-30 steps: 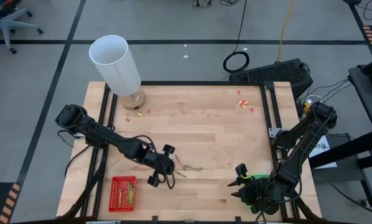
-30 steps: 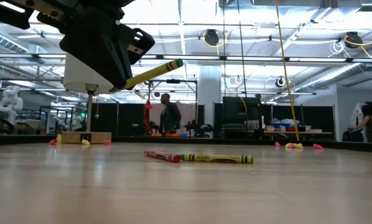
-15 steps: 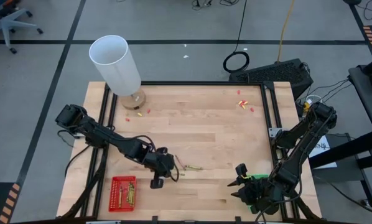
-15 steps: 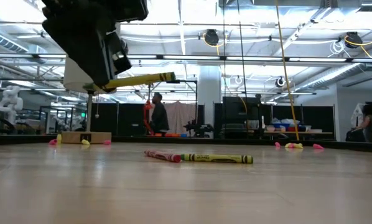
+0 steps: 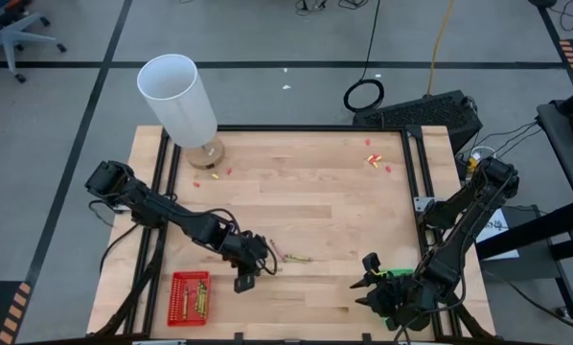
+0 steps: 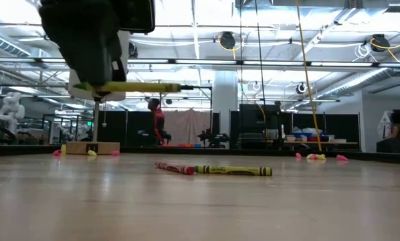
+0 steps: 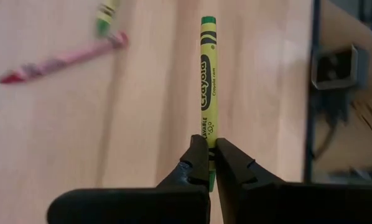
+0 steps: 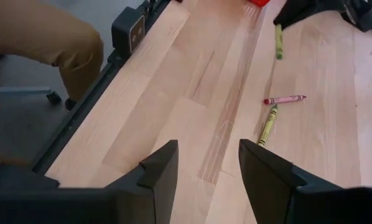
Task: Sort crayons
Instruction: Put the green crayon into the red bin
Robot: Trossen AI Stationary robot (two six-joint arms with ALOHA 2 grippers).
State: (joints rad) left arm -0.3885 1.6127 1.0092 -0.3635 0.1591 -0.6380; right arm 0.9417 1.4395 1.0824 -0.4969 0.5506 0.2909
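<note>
My left gripper is shut on a yellow-green crayon above the table's near-left part, beside the red tray, which holds several crayons. A red crayon and an olive-green crayon lie flat on the table to the gripper's right; they also show in the right wrist view, the red crayon and the olive-green crayon. My right gripper is open and empty at the table's near right, by a green thing. My left gripper pinches the yellow-green crayon near one end between its two fingertips. The crayon sticks out crosswise to the fingers. In the low view the crayon is level and lifted well clear of the table.
A tall white cylinder stands on a round base at the far left. Small red and yellow scraps lie at the far right and near the cylinder. Black rails run along the table's left and right edges. People show in the room beyond.
My left gripper, still shut on the yellow-green crayon, has gone a little toward the table's near edge and the red tray, and has turned. The crayon, which slanted with its free end up, is now level and stays clear of the table.
</note>
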